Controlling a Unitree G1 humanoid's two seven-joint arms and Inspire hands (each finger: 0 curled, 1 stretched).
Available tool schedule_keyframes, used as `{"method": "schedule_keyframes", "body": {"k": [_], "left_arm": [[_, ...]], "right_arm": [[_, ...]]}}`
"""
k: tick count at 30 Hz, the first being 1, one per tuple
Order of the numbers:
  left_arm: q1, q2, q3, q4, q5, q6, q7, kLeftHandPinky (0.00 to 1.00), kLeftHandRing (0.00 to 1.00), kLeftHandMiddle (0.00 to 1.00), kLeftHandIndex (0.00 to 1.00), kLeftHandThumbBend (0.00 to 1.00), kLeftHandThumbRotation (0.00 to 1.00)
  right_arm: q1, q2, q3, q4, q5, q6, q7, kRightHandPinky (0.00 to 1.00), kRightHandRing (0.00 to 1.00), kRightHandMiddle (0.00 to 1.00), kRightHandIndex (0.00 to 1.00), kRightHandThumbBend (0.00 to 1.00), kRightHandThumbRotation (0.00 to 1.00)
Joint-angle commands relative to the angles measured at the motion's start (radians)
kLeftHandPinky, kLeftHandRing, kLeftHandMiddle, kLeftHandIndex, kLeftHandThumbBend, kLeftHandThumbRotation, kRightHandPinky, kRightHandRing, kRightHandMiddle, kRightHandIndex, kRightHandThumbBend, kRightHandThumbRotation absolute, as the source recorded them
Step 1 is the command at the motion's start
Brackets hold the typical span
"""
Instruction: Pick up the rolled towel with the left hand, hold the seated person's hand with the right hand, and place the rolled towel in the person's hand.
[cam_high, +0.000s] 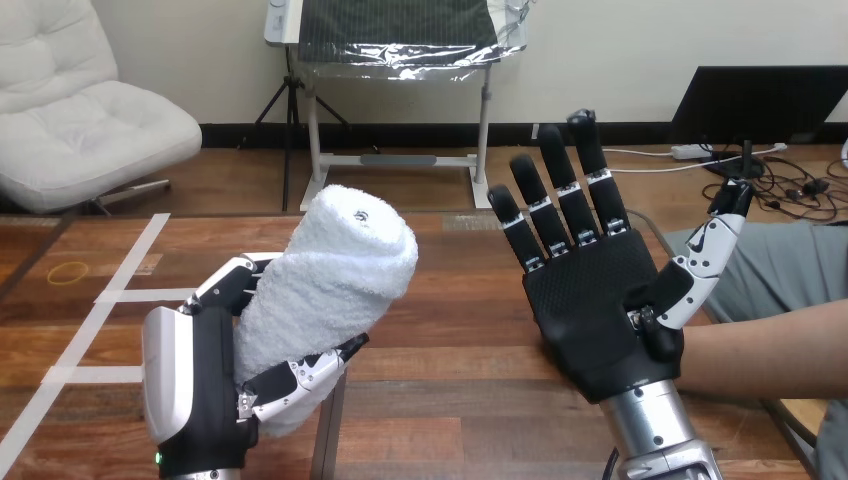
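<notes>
The left hand (190, 390) is gripping the rolled towel (335, 280) and holding it up over the wooden table (450, 330), the roll standing nearly upright and leaning a little to the right. Its fingers (232, 283) are curling round the towel's left side while the thumb (305, 372) is clamping across the lower front, and the towel's bottom end is sticking out below the thumb. The right hand (595, 310) is standing well apart from the towel, palm facing the camera, fingers straight and spread, grasping nothing. The person's forearm (775, 350) is reaching in from the right edge and passing behind that palm. The person's hand is probably hidden back there, and contact is impossible to judge.
</notes>
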Motion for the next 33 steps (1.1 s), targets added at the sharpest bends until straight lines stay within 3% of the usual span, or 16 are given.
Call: {"method": "schedule_keyframes", "body": {"k": [1, 24, 27, 30, 31, 33], "left_arm": [[-0.049, -0.005, 0.016, -0.036, 0.000, -0.024, 0.010, 0.41, 0.44, 0.50, 0.54, 0.62, 0.00], [-0.052, -0.003, 0.016, -0.033, -0.004, -0.030, 0.008, 0.41, 0.44, 0.50, 0.54, 0.63, 0.01], [-0.052, -0.002, 0.016, -0.033, 0.001, -0.030, 0.010, 0.41, 0.44, 0.50, 0.54, 0.63, 0.01], [-0.053, -0.001, 0.016, -0.032, 0.001, -0.032, 0.011, 0.41, 0.44, 0.50, 0.54, 0.63, 0.01], [-0.053, -0.001, 0.016, -0.032, 0.001, -0.032, 0.011, 0.41, 0.44, 0.50, 0.54, 0.63, 0.01], [-0.054, -0.001, 0.016, -0.032, 0.002, -0.033, 0.012, 0.41, 0.44, 0.50, 0.54, 0.63, 0.01]], "right_arm": [[-0.086, 0.064, -0.025, 0.014, 0.003, -0.002, 0.029, 1.00, 1.00, 1.00, 1.00, 0.75, 0.93], [-0.092, 0.071, -0.044, 0.034, -0.008, -0.004, 0.043, 1.00, 1.00, 1.00, 1.00, 0.69, 0.89], [-0.090, 0.070, -0.043, 0.030, -0.036, -0.024, 0.039, 1.00, 1.00, 1.00, 1.00, 0.68, 0.88], [-0.090, 0.052, -0.033, 0.030, -0.129, -0.083, 0.045, 1.00, 1.00, 1.00, 1.00, 0.67, 0.87], [-0.089, 0.038, -0.028, 0.030, -0.188, -0.120, 0.045, 1.00, 1.00, 1.00, 1.00, 0.67, 0.87], [-0.089, 0.027, -0.024, 0.031, -0.255, -0.161, 0.044, 1.00, 1.00, 1.00, 1.00, 0.64, 0.85]]}}
